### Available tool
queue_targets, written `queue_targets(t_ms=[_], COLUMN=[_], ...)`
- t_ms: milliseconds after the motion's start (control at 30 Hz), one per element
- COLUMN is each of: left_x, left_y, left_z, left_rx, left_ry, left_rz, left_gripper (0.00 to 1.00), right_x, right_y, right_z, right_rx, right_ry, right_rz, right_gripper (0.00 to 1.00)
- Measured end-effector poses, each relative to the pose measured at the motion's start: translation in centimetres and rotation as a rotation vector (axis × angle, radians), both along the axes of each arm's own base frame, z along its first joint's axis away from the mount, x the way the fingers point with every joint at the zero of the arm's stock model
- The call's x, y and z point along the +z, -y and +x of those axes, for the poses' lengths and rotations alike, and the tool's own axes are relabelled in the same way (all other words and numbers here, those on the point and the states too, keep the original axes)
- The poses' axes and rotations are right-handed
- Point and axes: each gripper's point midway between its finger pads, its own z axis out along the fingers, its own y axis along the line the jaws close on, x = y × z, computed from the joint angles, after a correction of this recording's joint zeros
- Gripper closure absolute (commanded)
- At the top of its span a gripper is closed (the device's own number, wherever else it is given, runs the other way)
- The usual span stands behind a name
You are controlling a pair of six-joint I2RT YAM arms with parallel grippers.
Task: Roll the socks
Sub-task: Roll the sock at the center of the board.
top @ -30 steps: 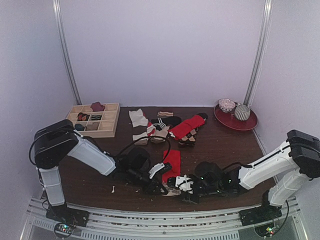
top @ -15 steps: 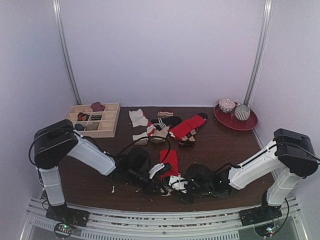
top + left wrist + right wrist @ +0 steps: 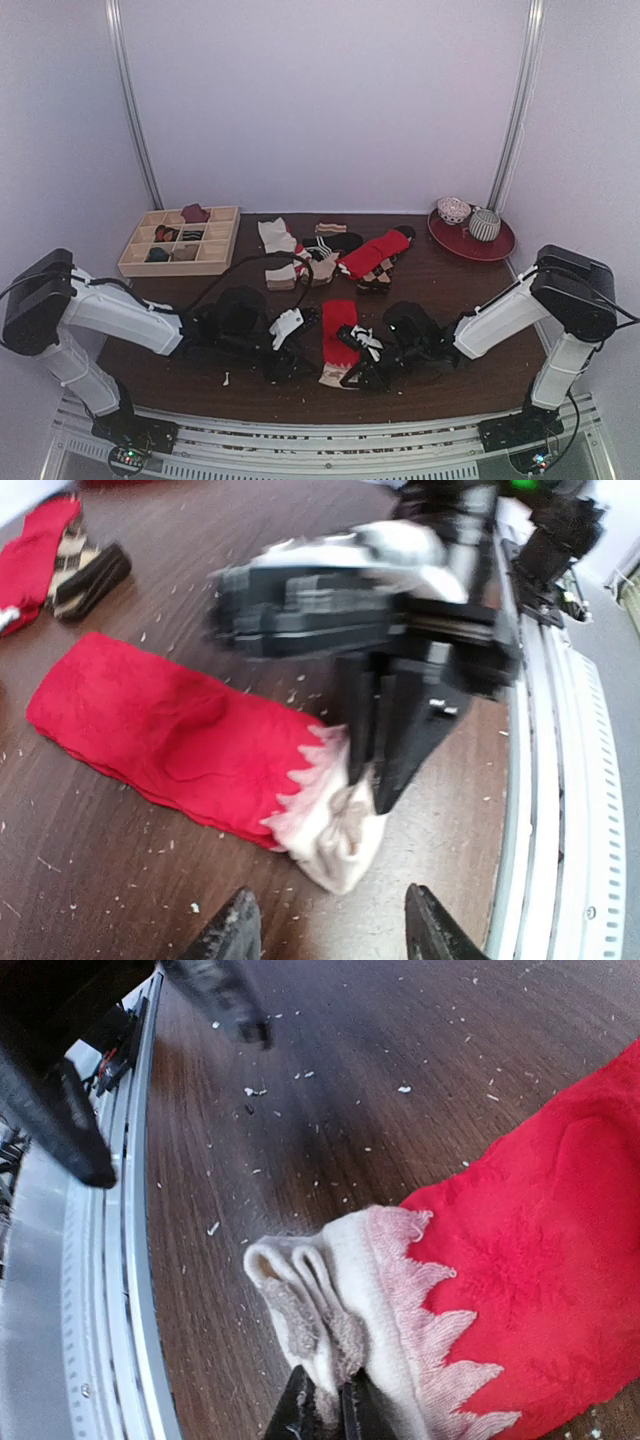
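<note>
The left gripper (image 3: pixel 325 930) has pulled back, open and empty, so now only the right gripper (image 3: pixel 328 1402) pinches the cream end of the red sock (image 3: pixel 545 1250), ready to start rolling.

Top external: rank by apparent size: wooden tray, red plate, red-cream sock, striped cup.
1. wooden tray
2. red plate and red-cream sock: too alike to rank
3. striped cup

Near the front edge of the bench (image 3: pixel 445 295), mid-width, a red sock (image 3: pixel 339 325) lies lengthwise, cream end nearest. The right hand (image 3: pixel 347 367) meets that end; the left hand (image 3: pixel 288 350) sits just left, apart. A wooden tray (image 3: pixel 170 267) occupies the far-left corner.
</note>
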Motion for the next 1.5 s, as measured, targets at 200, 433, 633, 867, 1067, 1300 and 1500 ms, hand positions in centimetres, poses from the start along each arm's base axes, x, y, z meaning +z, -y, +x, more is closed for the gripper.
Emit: queue_targets(t_ms=[200, 433, 633, 867, 1067, 1300, 1500], left_x=[0.2, -2.6, -4.1, -4.5, -5.1, -5.4, -5.7], left_y=[1.3, 2.7, 3.3, 4.0, 3.9, 3.6, 3.9], left_z=[-3.1, -2.9, -2.6, -2.2, -2.2, -2.0, -1.7], left_rx=[-0.132, -0.185, -0.202, -0.202, -0.199, -0.172, -0.155], left_ry=[0.145, 0.196, 0.21, 0.209, 0.197, 0.186, 0.179], left_rz=[-0.086, -0.066, -0.046, -0.035, -0.016, -0.001, 0.002], left_gripper=[0.48, 0.48, 0.51, 0.55, 0.63, 0.78, 1.0], right_x=[-0.1, 0.0, -0.1, -0.2, -0.1, 0.0, 0.0], right_y=[-0.8, -0.8, -0.7, -0.4, -0.3, 0.1, 0.2], right_z=[0.2, 0.3, 0.0, -0.2, -0.4, -0.7, -0.8], right_rx=[-0.02, -0.019, -0.002, 0.006, 0.017, 0.029, 0.034], right_ry=[-0.269, -0.395, -0.444, -0.466, -0.484, -0.515, -0.53], right_rz=[0.081, 0.067, 0.055, 0.049, 0.056, 0.052, 0.047], right_gripper=[0.92, 0.92, 0.92, 0.91, 0.91, 0.89, 0.85])
